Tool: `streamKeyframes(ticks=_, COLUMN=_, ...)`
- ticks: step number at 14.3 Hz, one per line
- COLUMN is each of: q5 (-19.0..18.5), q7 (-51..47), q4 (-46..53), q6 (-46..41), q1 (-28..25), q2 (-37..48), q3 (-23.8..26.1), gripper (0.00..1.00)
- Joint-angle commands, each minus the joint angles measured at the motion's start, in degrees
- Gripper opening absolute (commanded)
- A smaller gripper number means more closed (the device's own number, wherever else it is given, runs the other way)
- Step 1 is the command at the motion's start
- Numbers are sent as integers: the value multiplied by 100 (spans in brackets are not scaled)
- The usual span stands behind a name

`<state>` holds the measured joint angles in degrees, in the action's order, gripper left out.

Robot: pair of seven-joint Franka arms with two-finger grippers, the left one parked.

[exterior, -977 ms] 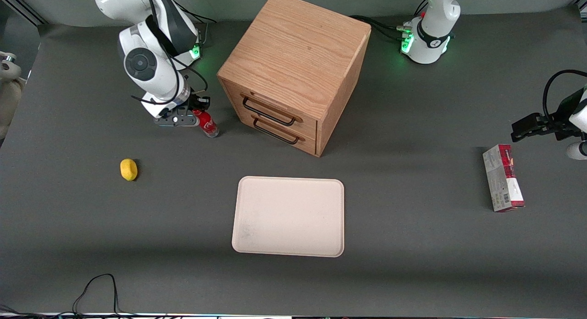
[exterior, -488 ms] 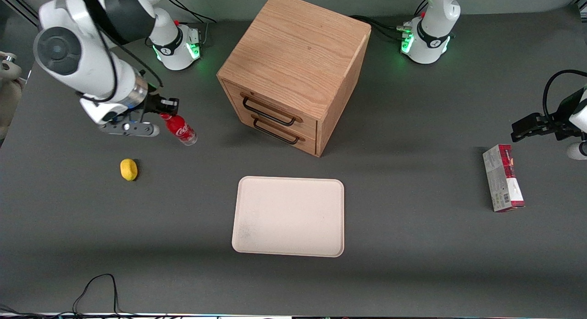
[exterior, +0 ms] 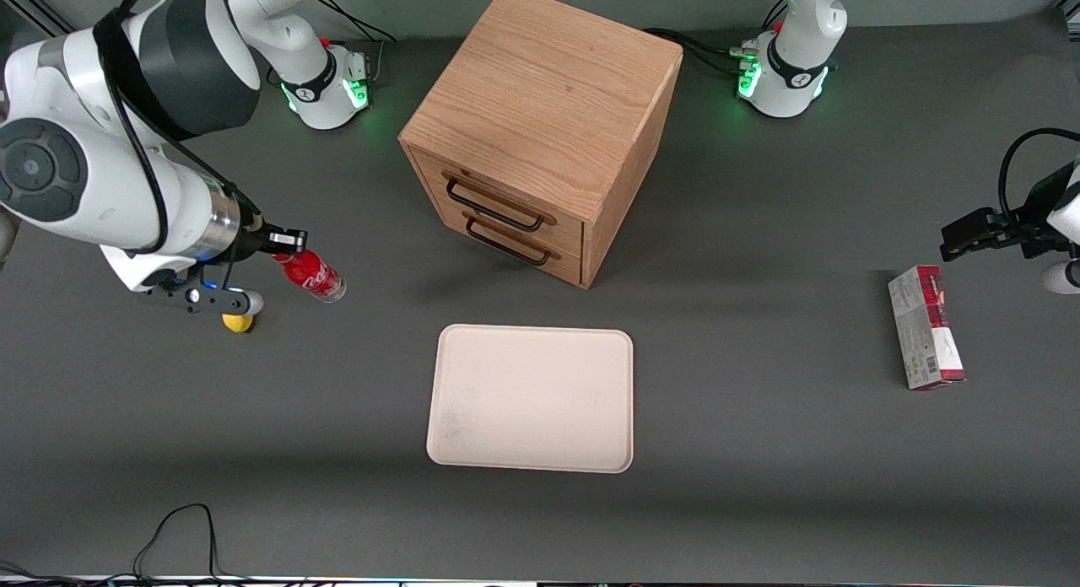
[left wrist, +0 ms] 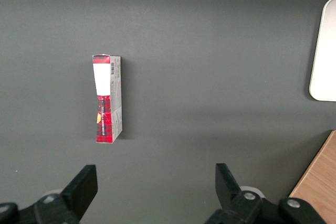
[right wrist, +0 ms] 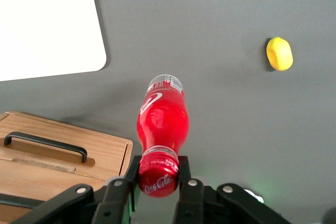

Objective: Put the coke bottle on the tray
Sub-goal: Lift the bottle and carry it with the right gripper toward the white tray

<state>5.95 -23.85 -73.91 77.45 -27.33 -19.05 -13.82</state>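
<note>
Even overhead light; soft shadows; sharp

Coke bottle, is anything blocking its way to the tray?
Nothing visible does. The gripper holds the coke bottle by its cap above the table, and only bare table lies between it and the tray.

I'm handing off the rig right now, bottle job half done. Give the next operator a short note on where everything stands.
Claw: shut on the cap of the small red coke bottle, held tilted in the air toward the working arm's end of the table.
Flat cream rectangular tray: on the table, nearer the front camera than the wooden drawer cabinet, nothing on it.
Small yellow lemon-shaped object: on the table, partly hidden by the claw in the front view.
Done: bottle grasped and lifted.
Left: carry it over the tray, lower, release.
</note>
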Motion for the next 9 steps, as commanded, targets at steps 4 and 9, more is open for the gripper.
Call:
streamKeyframes(ticks=4, q5=476, q7=56, q4=2192, q6=-292, q1=315, q2=-1528, q3=134, gripper=0)
streamKeyframes(ticks=9, q5=592, q7=-603, q4=2997, q6=848, q1=395, q2=-2664, q3=651, gripper=0)
